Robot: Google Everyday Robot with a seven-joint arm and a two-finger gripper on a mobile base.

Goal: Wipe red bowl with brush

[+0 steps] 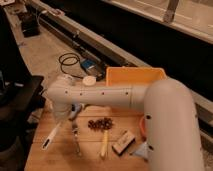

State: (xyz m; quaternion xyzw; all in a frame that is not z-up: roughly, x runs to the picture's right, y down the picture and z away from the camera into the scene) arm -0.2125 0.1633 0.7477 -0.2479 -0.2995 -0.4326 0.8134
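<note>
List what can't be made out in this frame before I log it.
Camera view, all items:
- Gripper, at the left over the brush: its jaws sit under the white arm, so a grip on the brush handle cannot be confirmed.
- Red bowl: only a sliver shows, and the arm covers the rest.
- Dark cluster: too blurred to identify.
- Yellow tub: its lower part is hidden by the white arm.
</note>
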